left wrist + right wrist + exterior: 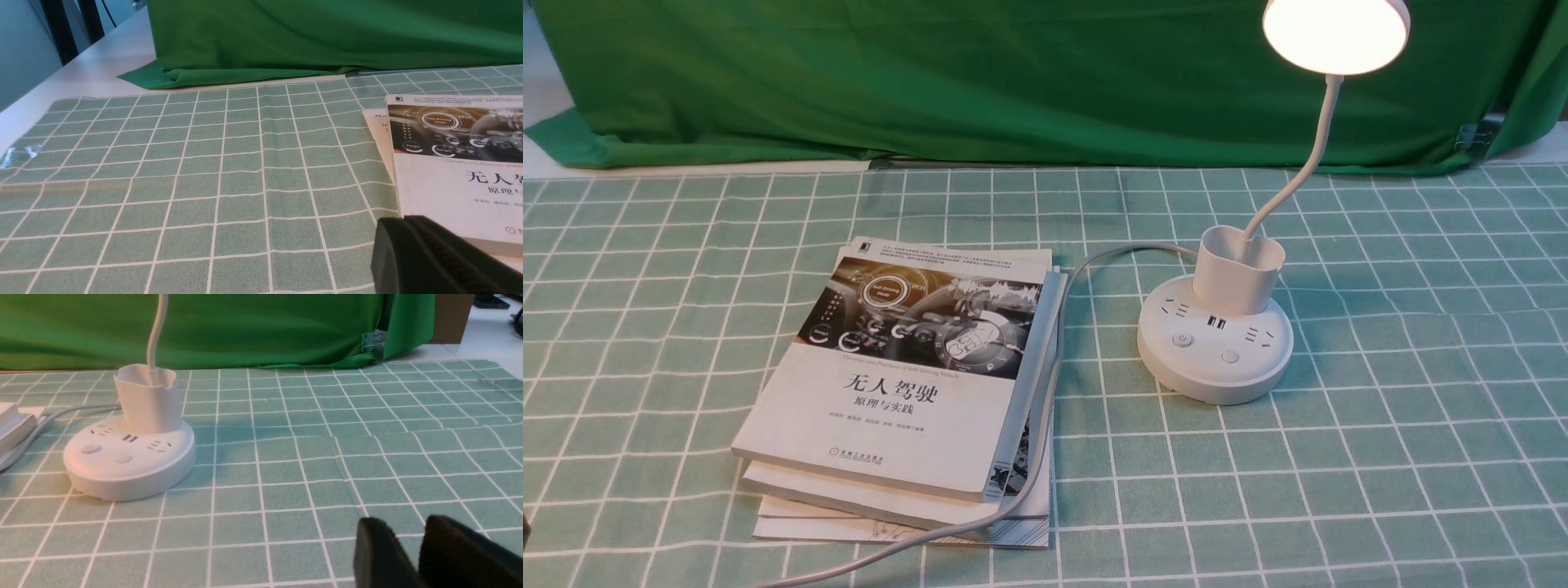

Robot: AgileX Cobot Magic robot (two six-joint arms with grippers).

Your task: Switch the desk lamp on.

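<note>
Two tools (402,535) above checked cloth (1405,392)

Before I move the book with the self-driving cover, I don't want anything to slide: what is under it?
More books or papers jut out beneath; the rest is covered, so their number is unclear.
</note>
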